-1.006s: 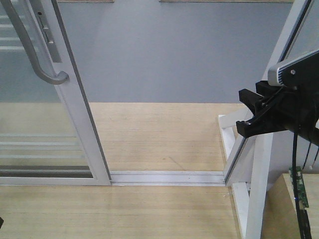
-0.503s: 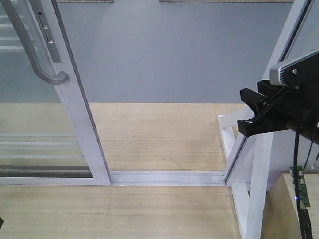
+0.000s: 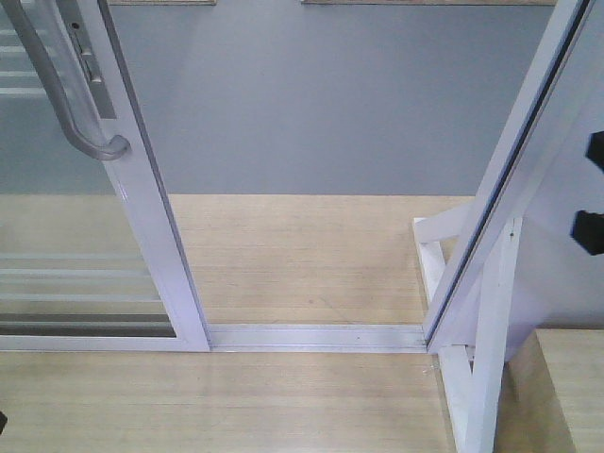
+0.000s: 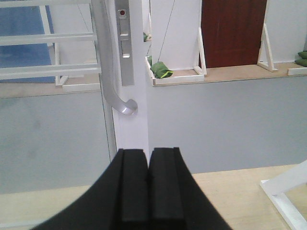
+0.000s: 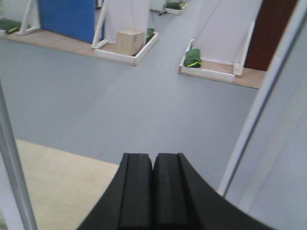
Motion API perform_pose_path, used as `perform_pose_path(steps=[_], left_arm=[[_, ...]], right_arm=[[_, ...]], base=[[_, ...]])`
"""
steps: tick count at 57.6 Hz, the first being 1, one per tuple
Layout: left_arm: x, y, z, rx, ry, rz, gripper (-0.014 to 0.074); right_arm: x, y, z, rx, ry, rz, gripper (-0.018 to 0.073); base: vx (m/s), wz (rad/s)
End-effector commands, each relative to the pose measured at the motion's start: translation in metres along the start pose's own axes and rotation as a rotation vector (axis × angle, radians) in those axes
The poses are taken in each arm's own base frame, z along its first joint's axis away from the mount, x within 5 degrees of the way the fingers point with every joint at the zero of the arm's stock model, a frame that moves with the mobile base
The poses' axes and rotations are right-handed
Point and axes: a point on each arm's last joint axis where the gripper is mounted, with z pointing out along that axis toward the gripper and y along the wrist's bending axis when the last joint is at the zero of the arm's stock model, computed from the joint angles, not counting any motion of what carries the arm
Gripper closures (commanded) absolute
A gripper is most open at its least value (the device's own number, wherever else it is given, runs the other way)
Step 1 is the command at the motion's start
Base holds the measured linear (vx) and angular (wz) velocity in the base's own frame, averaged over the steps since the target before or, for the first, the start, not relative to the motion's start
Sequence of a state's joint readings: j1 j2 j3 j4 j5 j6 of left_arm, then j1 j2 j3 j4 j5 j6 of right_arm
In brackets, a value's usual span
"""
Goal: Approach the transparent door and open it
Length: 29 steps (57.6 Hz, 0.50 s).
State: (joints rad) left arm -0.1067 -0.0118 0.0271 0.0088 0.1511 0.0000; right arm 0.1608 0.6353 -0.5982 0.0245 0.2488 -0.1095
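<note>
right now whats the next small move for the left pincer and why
Probably ease the left pincer forward and up toward the handle of the transparent door, opening on the way. Its fingers are shut on nothing and sit short of and below the handle's curved lower end.

- One transparent door (image 3: 85, 236), with one curved handle (image 3: 57, 94).
- One slanted white jamb post (image 3: 500, 189).
- One floor track (image 3: 316, 336).
- Two grippers: left gripper (image 4: 147, 184), right gripper (image 5: 152, 189), each with two black fingers pressed together.
- One dark red door (image 4: 233, 31).
- One blue panel (image 5: 67, 19).
- Two wooden boxes (image 5: 130, 42).
</note>
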Motion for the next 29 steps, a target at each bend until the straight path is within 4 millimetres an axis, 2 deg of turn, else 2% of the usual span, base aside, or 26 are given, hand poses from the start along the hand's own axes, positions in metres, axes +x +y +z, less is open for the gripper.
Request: perform_pose_path(steps=[1, 12, 19, 25, 29], left_arm=[[0.002, 0.000, 0.001, 0.006, -0.064, -0.012, 0.0602], [0.002, 0.000, 0.001, 0.006, -0.064, -0.012, 0.0602], [0.002, 0.000, 0.001, 0.006, -0.064, -0.012, 0.0602], [0.002, 0.000, 0.001, 0.006, -0.065, -0.011, 0.0602], [0.002, 0.000, 0.001, 0.006, -0.065, -0.011, 0.0602]], right_arm=[[-0.017, -0.010, -0.020, 0.085, -0.112, 0.004, 0.0571], [-0.016, -0.017, -0.055, 0.209, -0.149, -0.086, 0.0570], [-0.012, -0.018, -0.073, 0.263, -0.185, -0.084, 0.0568], [0.008, -0.014, -0.079, 0.276, -0.252, -0.051, 0.0567], [0.032, -0.010, -0.079, 0.260, -0.330, 0.000, 0.0567]], base=[[0.00, 0.00], [0.00, 0.00], [0.00, 0.00], [0.00, 0.00], [0.00, 0.00]])
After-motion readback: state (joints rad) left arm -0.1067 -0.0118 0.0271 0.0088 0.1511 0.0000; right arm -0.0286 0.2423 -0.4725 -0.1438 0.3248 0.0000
